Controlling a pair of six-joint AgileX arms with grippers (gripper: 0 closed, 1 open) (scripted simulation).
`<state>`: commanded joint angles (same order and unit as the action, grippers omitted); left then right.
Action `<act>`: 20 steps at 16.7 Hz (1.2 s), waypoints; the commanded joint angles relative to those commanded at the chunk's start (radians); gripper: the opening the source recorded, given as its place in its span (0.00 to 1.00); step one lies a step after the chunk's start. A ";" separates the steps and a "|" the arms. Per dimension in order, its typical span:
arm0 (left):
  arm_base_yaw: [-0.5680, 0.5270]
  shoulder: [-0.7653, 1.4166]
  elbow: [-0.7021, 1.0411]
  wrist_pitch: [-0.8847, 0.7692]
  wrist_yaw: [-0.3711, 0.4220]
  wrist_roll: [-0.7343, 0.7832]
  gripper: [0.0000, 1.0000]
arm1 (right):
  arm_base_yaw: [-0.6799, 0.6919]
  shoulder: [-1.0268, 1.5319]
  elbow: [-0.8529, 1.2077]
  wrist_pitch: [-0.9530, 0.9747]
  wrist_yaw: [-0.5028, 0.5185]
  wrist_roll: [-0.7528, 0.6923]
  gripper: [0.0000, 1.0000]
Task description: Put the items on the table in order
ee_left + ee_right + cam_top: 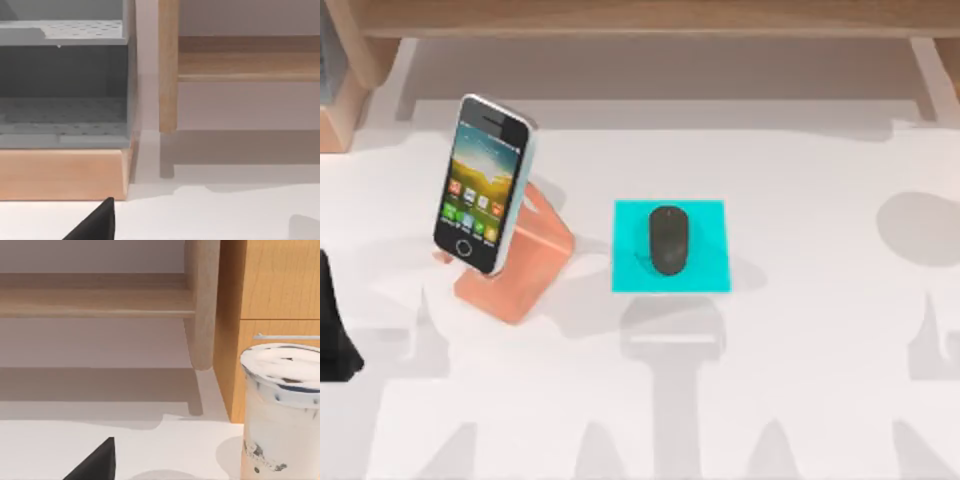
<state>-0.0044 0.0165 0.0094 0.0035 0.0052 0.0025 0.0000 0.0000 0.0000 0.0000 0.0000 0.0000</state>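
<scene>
White counter (800, 400) spreads under a wooden shelf structure (650, 18) that runs along its twelve o'clock edge, and both of the task's items already sit on it in what look like their proper places. Near the centre, the dark grey mouse (669, 239) lies flat in the middle of the cyan pad (670, 246), its long axis running from twelve to six, as one would leave it ready for a hand. At about nine o'clock from the mouse, just beside the pad but apart from it, the smartphone (483, 183) leans upright on the salmon stand (515, 262), its icon screen facing the six o'clock side so it can be read from there. Judging by this layout, the ordering seems done or very nearly so. Further out, a dark part of the left arm (335, 330) shows at the nine o'clock edge of the counter, well apart from the phone, apparently parked; whether either end effector is apart or together cannot be told. Beyond that, the right wrist view takes in a lidded cup (280, 410) standing by a wooden cabinet (270, 300).
</scene>
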 joint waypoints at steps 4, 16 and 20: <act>0.004 -0.017 -0.009 -0.003 -0.005 -0.003 1.00 | 0.000 0.000 0.000 0.000 0.000 0.000 1.00; 0.004 -0.017 -0.009 -0.003 -0.005 -0.003 1.00 | -0.143 0.451 0.009 0.346 -0.086 -0.016 1.00; 0.004 -0.017 -0.009 -0.003 -0.005 -0.003 1.00 | -0.222 0.848 0.060 0.645 -0.149 -0.023 1.00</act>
<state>0.0000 0.0000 0.0000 0.0000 0.0000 0.0000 -0.2218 0.8482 0.0602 0.6452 -0.1493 -0.0235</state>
